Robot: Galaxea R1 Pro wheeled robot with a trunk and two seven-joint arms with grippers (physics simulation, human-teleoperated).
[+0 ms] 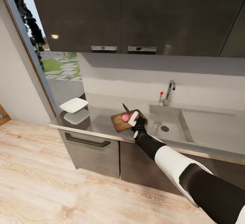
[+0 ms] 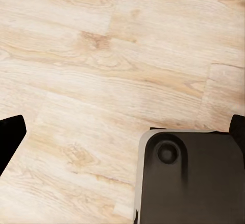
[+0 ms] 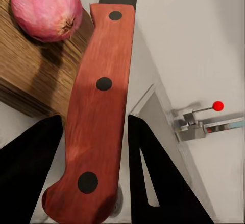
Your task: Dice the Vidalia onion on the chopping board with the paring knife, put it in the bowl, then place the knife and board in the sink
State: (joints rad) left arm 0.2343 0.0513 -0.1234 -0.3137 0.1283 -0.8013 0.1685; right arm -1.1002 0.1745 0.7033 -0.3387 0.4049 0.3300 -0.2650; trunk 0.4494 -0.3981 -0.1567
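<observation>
Onion (image 1: 126, 117), pink and round, sits on the chopping board (image 1: 119, 122) beside the sink (image 1: 163, 123); my right gripper (image 1: 137, 122) clamps the paring knife (image 3: 99, 106) by its riveted wooden handle, blade rising toward eleven o'clock above the onion. White bowl (image 1: 74, 105) rests on the countertop (image 1: 97, 123) toward nine o'clock; my left gripper's dark fingertips (image 2: 10, 137) stand spread wide over the plank floor (image 2: 102, 55).

The small round Vidalia onion (image 3: 46, 8) is pink-magenta, paler near its top. The rectangular wooden chopping board (image 1: 119, 121) is brown with darker grain. The paring knife (image 3: 99, 116) has a reddish-brown handle with 3 black rivets and a dark blade. The squarish bowl (image 1: 74, 105) is white, on a glossy grey countertop (image 1: 98, 123). The steel sink (image 1: 165, 127) is grey, its tap knob (image 3: 218, 105) red. The plank floor (image 2: 102, 70) is pale beige with tan grain.
</observation>
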